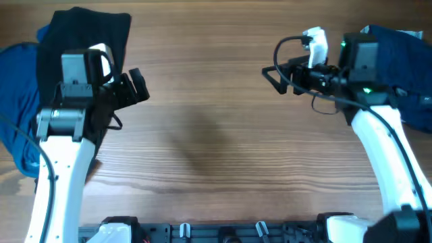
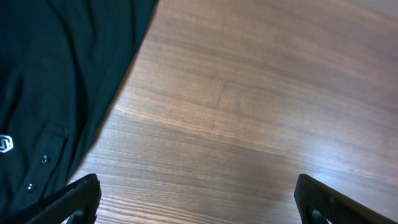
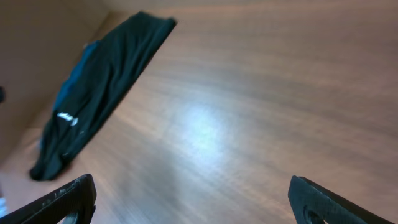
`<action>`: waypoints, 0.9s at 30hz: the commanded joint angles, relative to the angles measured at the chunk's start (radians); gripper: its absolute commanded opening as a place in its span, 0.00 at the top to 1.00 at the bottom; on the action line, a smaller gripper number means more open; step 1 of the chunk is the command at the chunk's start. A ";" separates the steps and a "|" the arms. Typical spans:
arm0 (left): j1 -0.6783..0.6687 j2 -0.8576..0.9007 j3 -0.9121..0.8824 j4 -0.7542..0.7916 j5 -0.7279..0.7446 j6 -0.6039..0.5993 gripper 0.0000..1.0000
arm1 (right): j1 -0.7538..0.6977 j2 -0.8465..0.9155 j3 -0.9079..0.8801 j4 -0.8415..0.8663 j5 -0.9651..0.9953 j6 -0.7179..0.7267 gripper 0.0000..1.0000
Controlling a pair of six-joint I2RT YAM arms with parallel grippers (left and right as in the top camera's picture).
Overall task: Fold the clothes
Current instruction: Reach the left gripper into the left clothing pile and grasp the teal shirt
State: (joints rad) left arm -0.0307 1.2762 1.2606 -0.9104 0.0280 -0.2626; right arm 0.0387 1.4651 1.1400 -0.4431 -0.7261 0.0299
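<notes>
Left pincer wide and empty just beside the black garment, right pincer wide and empty well apart from it across bare worktop; judgement: pinch two corners of the garment's edge, pull taut and flat before creasing.

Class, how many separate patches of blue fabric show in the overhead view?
2. The left blue patch lies at the frame's left edge, partly under the black garment; the right blue patch sits top right, partly under the right arm. More may be hidden.
</notes>
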 commanded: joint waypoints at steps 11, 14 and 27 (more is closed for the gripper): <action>0.336 0.237 0.017 -0.150 -0.074 -0.147 0.05 | 0.004 0.074 0.020 0.012 -0.128 0.047 0.00; 0.412 0.269 0.015 -0.166 -0.071 -0.177 0.08 | 0.011 0.074 0.020 0.012 -0.127 0.032 0.01; 0.657 0.275 0.014 -0.080 -0.071 -0.261 0.12 | 0.095 0.091 0.018 0.021 0.001 -0.007 0.01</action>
State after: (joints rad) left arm 0.5804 1.5467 1.2636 -1.0485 -0.0330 -0.4603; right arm 0.1123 1.5349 1.1400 -0.4309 -0.7574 0.0536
